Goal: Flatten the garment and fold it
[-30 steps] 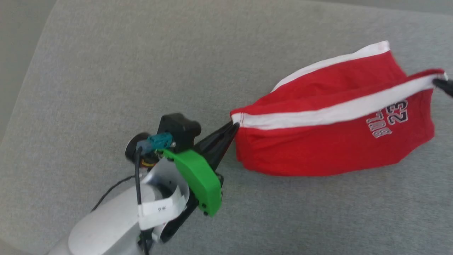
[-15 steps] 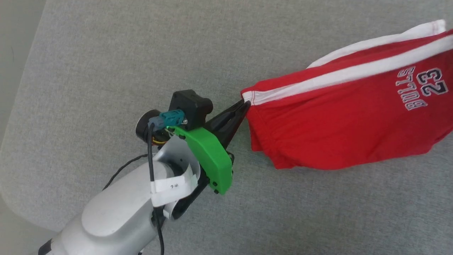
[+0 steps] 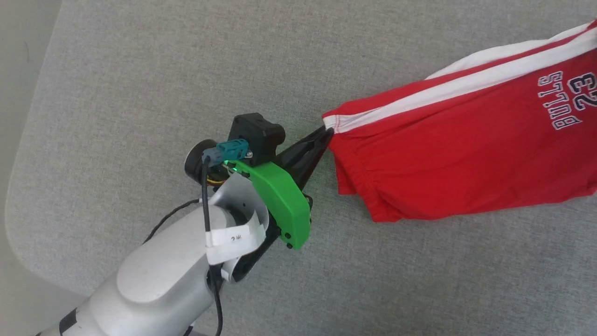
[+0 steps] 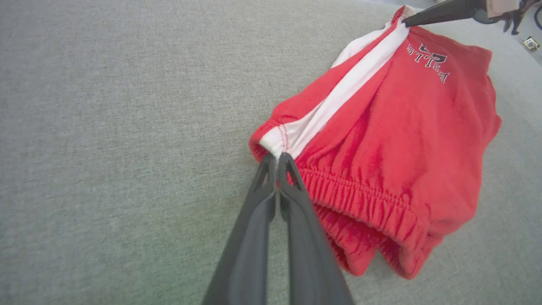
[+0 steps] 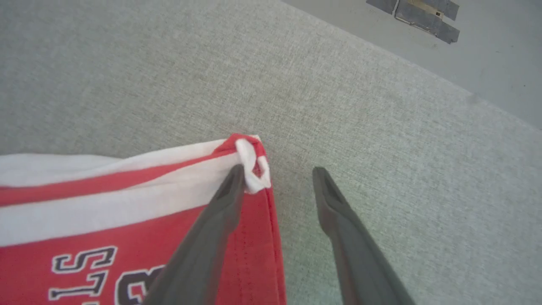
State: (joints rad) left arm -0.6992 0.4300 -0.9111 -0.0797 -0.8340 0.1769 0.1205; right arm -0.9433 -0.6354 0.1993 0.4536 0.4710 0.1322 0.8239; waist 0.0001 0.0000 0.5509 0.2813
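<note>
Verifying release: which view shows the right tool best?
Right wrist view. It looks along the right tool: jaws stand apart, one finger against the white hem corner of the shorts, the other over the grey surface. Left wrist view catches its dark tip at the far hem corner; opening unreadable there.

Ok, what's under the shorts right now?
Grey upholstery shows all around the shorts and reaches their edges. Whatever lies directly under the red fabric is covered, so I cannot tell more.
</note>
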